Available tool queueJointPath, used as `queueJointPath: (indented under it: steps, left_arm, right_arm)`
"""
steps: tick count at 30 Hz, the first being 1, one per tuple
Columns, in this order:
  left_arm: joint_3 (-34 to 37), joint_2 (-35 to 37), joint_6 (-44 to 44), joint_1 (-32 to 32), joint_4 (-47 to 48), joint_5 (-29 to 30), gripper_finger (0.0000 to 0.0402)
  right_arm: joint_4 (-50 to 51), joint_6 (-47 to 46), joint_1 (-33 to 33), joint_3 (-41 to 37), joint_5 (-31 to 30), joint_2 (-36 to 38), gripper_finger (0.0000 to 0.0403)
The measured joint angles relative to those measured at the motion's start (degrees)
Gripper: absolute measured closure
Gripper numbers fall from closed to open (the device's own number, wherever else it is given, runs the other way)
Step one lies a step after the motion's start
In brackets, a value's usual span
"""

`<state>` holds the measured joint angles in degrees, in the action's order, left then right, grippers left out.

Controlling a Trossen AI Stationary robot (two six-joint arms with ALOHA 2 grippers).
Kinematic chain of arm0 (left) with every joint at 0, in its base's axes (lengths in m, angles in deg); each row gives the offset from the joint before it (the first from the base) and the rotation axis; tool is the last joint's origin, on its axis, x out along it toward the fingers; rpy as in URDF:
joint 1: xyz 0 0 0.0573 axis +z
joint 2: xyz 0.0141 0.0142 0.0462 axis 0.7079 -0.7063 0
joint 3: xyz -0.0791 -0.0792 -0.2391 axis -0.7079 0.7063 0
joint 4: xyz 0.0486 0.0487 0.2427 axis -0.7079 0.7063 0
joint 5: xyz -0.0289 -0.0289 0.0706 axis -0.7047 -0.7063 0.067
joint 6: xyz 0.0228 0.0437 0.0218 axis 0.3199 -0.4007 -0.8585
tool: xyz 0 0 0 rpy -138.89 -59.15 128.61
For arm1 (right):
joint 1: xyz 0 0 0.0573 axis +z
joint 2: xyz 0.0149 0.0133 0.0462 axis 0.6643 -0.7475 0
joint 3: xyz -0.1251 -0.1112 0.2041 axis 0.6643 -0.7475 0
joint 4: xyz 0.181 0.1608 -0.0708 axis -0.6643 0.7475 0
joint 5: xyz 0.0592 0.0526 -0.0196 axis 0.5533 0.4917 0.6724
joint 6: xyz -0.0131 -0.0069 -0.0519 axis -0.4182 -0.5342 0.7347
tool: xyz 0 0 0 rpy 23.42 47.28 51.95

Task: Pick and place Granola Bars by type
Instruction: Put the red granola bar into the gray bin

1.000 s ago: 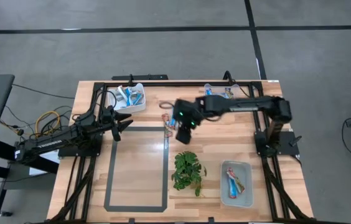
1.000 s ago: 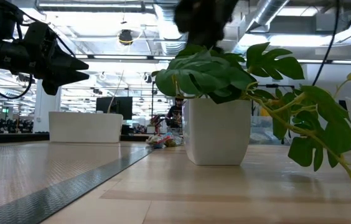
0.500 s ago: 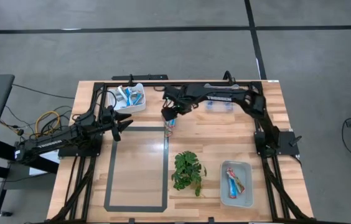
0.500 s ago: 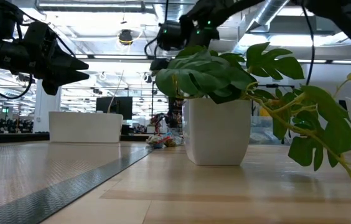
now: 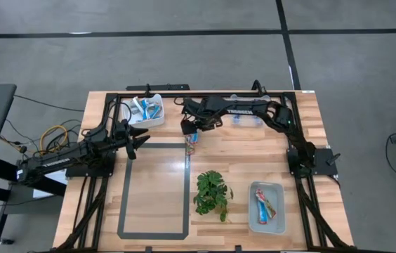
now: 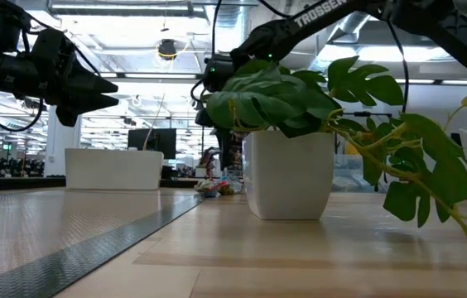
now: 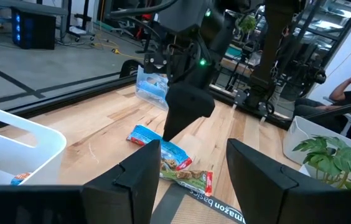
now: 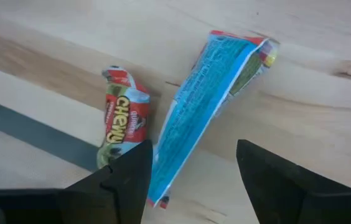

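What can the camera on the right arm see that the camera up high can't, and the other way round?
Only the right wrist view shows the word CHEWY on the red bar beside the blue bar, framed by the right tool's open fingers. Only the high view shows the whole table, the plant, all three bins and the left tool waiting, open, at the left. Both show the bars on the wood by the dark tape.

blue bar (image 8: pixel 200 106) end behind gripper finger (image 8: pixel 122 180)
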<state>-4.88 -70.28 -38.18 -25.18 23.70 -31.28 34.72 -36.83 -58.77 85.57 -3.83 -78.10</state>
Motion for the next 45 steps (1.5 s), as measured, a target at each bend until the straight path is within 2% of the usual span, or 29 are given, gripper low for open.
queueJointPath:
  steps: [12, 21, 25, 32, 35, 41, 45]
  left_arm:
    - [0.0, 0.0, 0.0, 0.0, 0.0, 0.0, 0.0226]
    - [0.0, 0.0, 0.0, 0.0, 0.0, -0.1, 0.0226]
    - [0.0, 0.0, 0.0, 0.0, 0.0, 0.0, 0.0226]
    - [0.0, 0.0, 0.0, 0.0, 0.0, 0.0, 0.0226]
    - [0.0, 0.0, 0.0, 0.0, 0.0, 0.0, 0.0226]
    - [0.0, 0.0, 0.0, 0.0, 0.0, 0.0, 0.0226]
    - [0.0, 0.0, 0.0, 0.0, 0.0, 0.0, 0.0226]
  right_arm:
    - [-4.6, -0.1, -0.3, 0.1, 0.0, -1.7, 0.0189]
    - [-3.8, -2.4, -0.5, 0.0, -1.3, -3.9, 0.0213]
    - [-3.4, -0.9, -0.5, 0.0, -1.8, -3.9, 0.0240]
    - [-3.6, -0.2, -0.1, -1.6, -1.6, -3.7, 0.0321]
    - [-3.3, 1.5, 0.2, -1.7, -0.2, -3.7, 0.0344]
    - [-3.4, 3.3, 0.7, -1.6, 1.6, -3.2, 0.0359]
    - [-2.8, 6.8, 1.1, 0.7, 5.3, -3.1, 0.0360]
